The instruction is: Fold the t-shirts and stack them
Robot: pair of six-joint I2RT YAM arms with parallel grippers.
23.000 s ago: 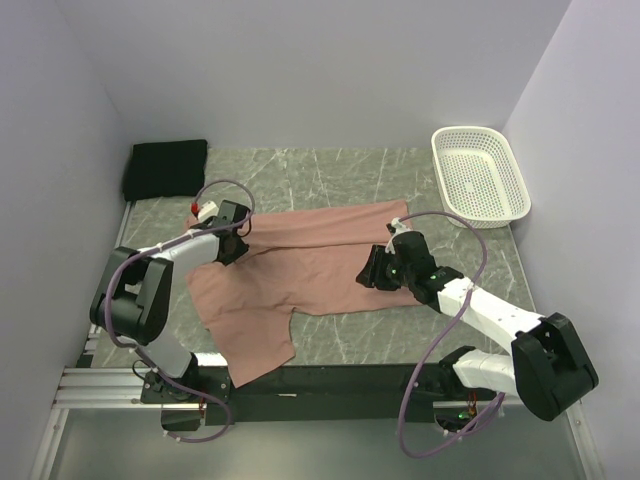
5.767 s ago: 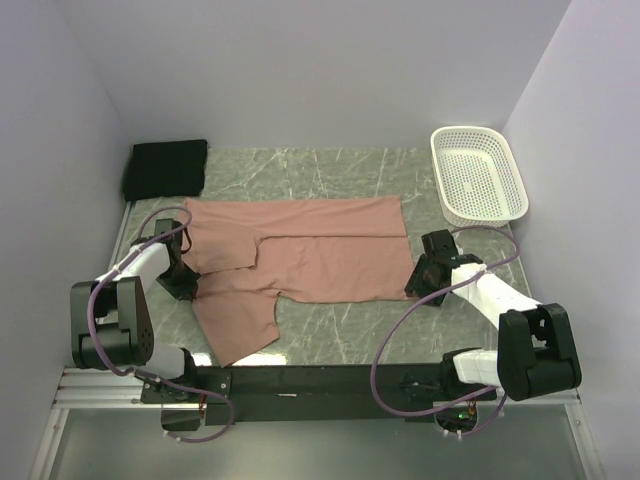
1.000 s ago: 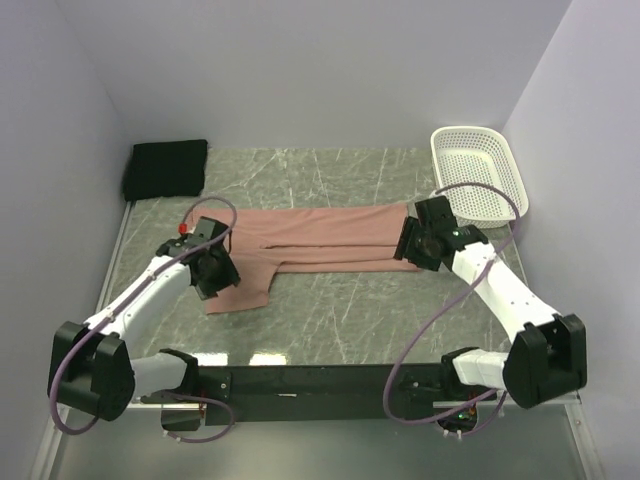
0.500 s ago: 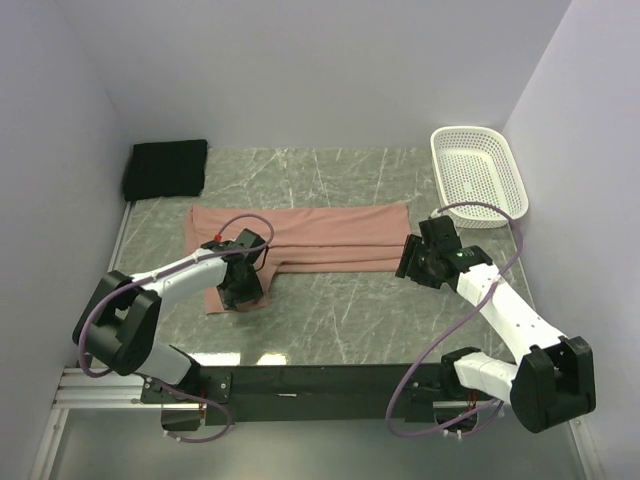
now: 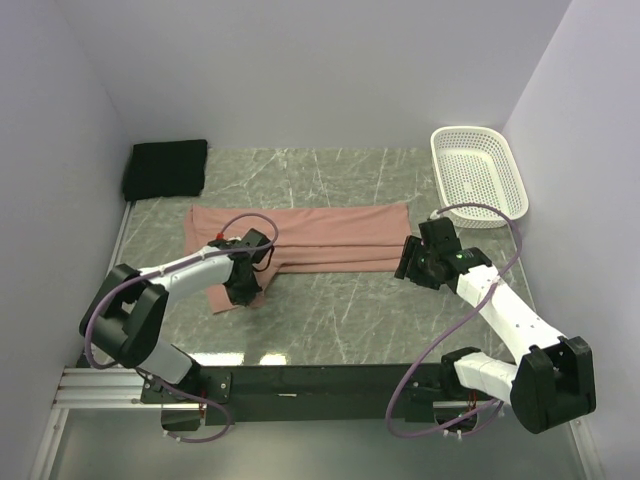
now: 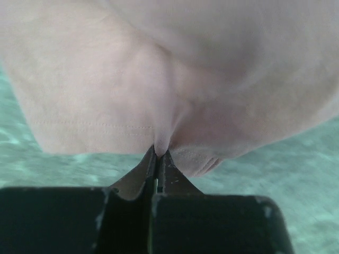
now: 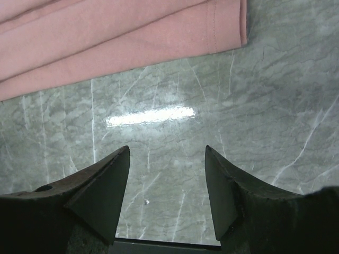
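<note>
**Left fingers** (image 6: 159, 161): clenched on a small pinch of cloth at the near hem of the pink t-shirt (image 5: 330, 235). The pinch is at the shirt's left end, where a sleeve flap projects toward the near side.

**Right fingers** (image 7: 106, 182): released, spread wide and empty. They hover over the bare desk (image 5: 350, 320), just on the near side of the shirt's right-hand corner and clear of the cloth.

**Pink t-shirt:** lies flat as a long narrow band, folded lengthwise, across the middle of the desk.

**Black t-shirt** (image 5: 165, 168): folded, beyond the pink shirt's left end.

**White mesh basket** (image 5: 480, 175): beyond the pink shirt's right end.
</note>
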